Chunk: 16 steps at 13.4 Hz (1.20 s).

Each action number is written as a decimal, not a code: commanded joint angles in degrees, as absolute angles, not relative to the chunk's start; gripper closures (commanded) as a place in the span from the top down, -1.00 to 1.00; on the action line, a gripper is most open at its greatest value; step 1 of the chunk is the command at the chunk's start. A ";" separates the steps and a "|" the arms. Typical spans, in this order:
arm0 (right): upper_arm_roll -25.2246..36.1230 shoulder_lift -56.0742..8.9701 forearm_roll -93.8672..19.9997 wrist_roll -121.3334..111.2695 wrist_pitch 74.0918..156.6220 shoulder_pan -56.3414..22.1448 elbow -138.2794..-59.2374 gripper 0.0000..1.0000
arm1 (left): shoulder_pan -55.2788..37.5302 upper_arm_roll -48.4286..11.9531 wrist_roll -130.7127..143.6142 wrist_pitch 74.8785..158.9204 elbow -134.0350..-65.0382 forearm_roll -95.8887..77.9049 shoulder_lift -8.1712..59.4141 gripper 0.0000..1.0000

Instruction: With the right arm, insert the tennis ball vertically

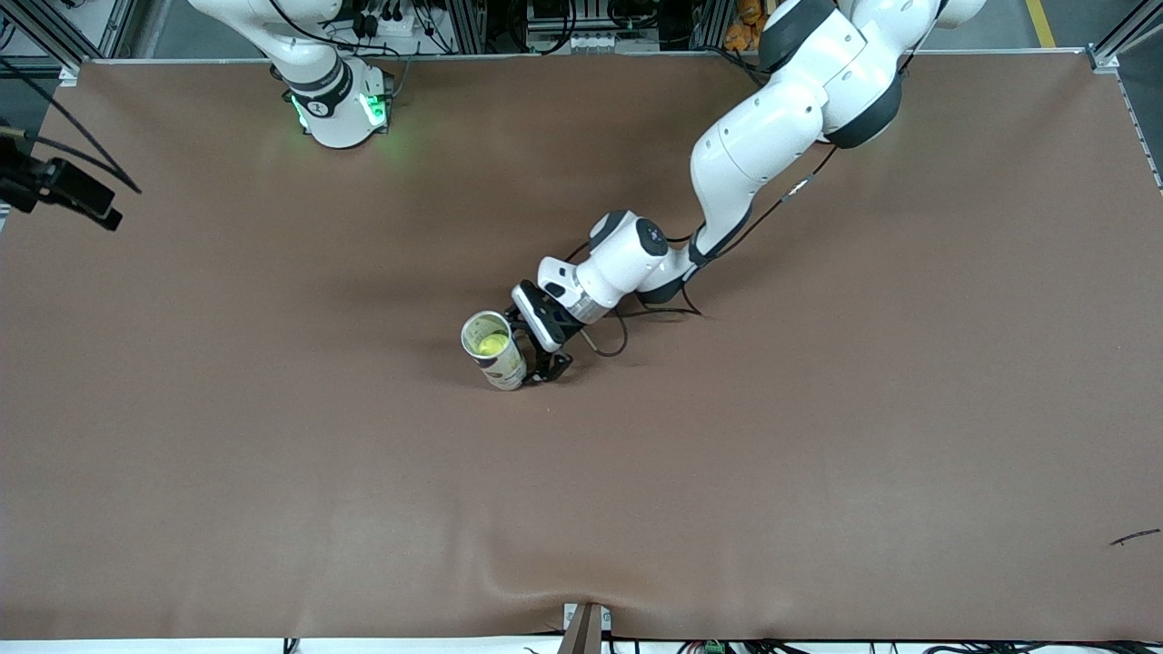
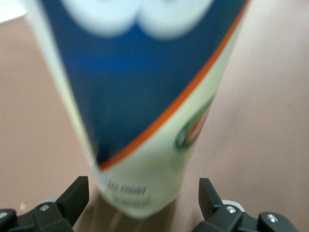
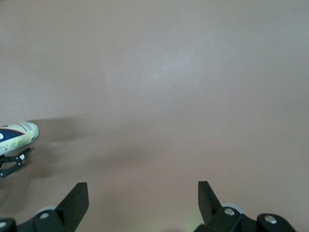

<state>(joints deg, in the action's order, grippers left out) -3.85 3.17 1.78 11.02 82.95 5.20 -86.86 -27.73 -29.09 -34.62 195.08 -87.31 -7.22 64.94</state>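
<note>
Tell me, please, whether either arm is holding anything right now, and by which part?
Nothing is held. The left gripper has its jaws open either side of the upright tennis ball can near its base, with gaps showing. The right gripper is open over bare table.

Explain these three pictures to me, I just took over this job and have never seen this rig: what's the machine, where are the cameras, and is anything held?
Two white robot arms stand at a brown table. The front view looks down from across it; the other two pictures come from cameras on each arm's wrist.

The left arm reaches to mid-table. Its left gripper sits low beside an upright can, with a tennis ball already inside. In the left wrist view the can stands between the open fingers, which show gaps on both sides, so it is not gripped.

Of the right arm the front view shows only the base. Its right gripper is open and holds nothing, over bare table, with the can at the edge of its view. It waits.
</note>
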 commanded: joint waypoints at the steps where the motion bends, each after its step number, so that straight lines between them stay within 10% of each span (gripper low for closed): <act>1: 1.21 5.19 -3.41 4.94 85.08 6.68 -90.18 1.00 | -25.14 -29.09 -34.63 194.15 -92.72 -7.47 61.79 1.00; 8: 1.32 2.64 0.69 2.46 84.38 5.28 -84.11 1.00 | -15.66 -29.27 -34.10 171.70 -100.63 -7.47 49.42 1.00; 16: 1.41 2.64 1.50 2.63 84.55 4.66 -83.85 1.00 | -8.09 -26.99 -30.60 141.45 -93.09 -7.21 41.06 1.00</act>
